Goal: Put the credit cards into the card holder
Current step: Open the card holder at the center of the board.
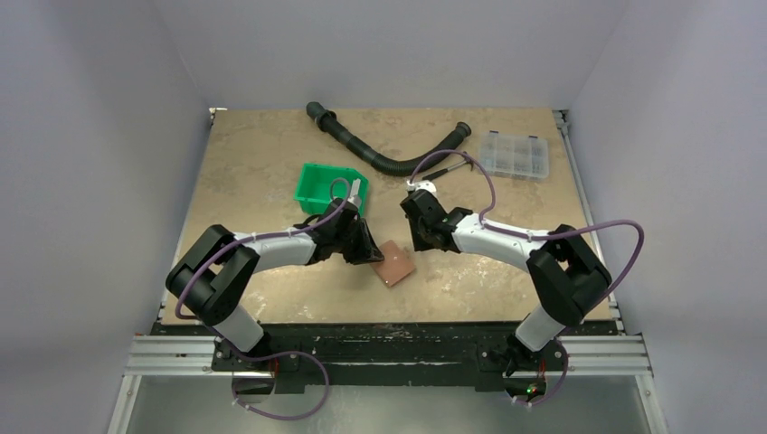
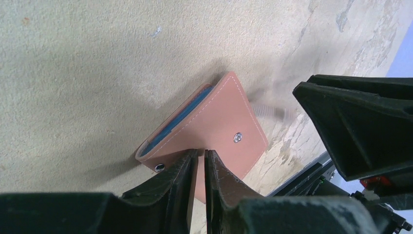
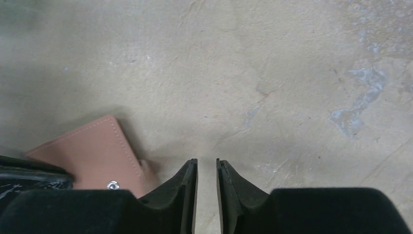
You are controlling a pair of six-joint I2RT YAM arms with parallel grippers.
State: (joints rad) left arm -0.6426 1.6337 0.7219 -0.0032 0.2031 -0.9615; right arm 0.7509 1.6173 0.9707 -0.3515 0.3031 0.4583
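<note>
Evidently pinched at its near edge by the left gripper (image 2: 201,155), jaws drawn almost together with stitched leather running into the slit: the card holder (image 2: 214,119), resting on the table (image 1: 271,163) between the two arms, set corner-on rather than square to either. Gapes a little along its upper-left edge in the left wrist view, with the light blue card (image 2: 181,118) edge-on inside that mouth. No sign of the yellow card in any view. Right gripper (image 3: 207,163) nearly clenched on nothing, bare table showing through its narrow gap, poised just beside the holder's opposite side, apparently not touching. From that wrist, holder low and to the left of the fingertips. Left arm nearer and in contact; probably best used as the anchor, with the right free to fetch whatever card remains. Pale blurred scrap (image 2: 269,111) at the holder's right corner: cannot tell what.
</note>
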